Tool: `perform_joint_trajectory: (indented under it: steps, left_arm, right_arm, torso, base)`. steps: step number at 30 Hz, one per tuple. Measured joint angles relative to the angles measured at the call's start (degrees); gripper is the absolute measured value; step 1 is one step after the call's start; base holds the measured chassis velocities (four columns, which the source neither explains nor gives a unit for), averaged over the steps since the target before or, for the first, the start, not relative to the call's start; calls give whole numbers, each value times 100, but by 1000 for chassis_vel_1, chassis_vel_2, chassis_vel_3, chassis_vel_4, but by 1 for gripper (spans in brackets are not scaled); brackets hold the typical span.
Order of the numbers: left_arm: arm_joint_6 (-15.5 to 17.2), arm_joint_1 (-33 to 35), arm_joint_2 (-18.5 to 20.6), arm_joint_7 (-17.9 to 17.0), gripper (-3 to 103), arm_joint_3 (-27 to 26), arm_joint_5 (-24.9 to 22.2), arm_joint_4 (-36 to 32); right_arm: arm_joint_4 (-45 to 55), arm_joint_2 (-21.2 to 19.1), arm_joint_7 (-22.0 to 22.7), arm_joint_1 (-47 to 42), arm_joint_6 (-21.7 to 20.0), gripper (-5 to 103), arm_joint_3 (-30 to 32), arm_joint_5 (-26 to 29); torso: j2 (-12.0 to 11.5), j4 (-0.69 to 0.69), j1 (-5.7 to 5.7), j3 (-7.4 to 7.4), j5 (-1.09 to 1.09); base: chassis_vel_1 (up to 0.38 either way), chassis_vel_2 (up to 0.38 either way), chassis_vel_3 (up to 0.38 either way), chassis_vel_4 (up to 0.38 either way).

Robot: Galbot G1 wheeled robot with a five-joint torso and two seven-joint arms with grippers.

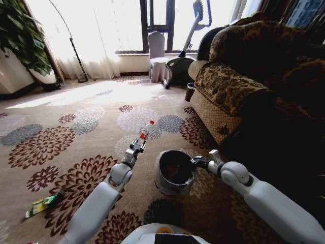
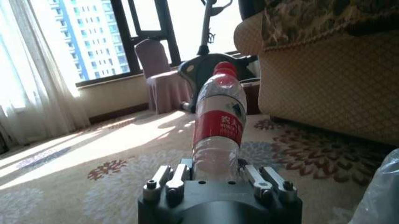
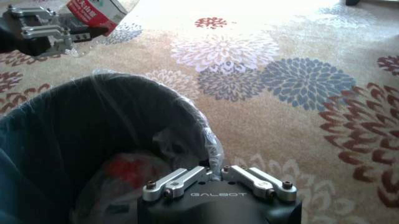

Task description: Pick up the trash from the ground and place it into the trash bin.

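bottle [image 2: 217,128] base hidden in left tool [image 2: 218,179], bin [image 3: 37,140] edge-cropped

I saw a flowered carpet [image 1: 91,127] spread across the floor, with big blooms in maroon, grey and white. A patterned brown sofa [image 1: 238,86] stood along the right side, its arm reaching toward the middle of the room. By the window [image 1: 157,23] at the far wall sat a chair in a pale cover [image 1: 157,56], and just beside it an exercise bike [image 1: 183,61]. Sheer curtains [image 1: 91,35] hung left of the window. A leafy potted plant [image 1: 23,40] filled the far left corner, with a thin floor lamp [image 1: 76,56] near it.
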Motion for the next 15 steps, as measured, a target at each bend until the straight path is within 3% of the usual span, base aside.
perform_joint_trajectory:
  steps: [7, 15]
  left_arm:
    - [114, 484, -29, -143, 36, -135, -7, -513]
    - [197, 915, 18, -239, 36, -461, -56, -1158]
  right_arm:
    - [-259, 40, 2, 642, -1, 1, -559, -4]
    - [-1037, 603, 1, 1895, -167, 1, -1780, 38]
  torso:
    - [0, -5, 0, 0, 1]
    - [0, -1, 0, 0, 0]
  base:
    - [0, 0, 0, 0]
    - [70, 78, 81, 84]
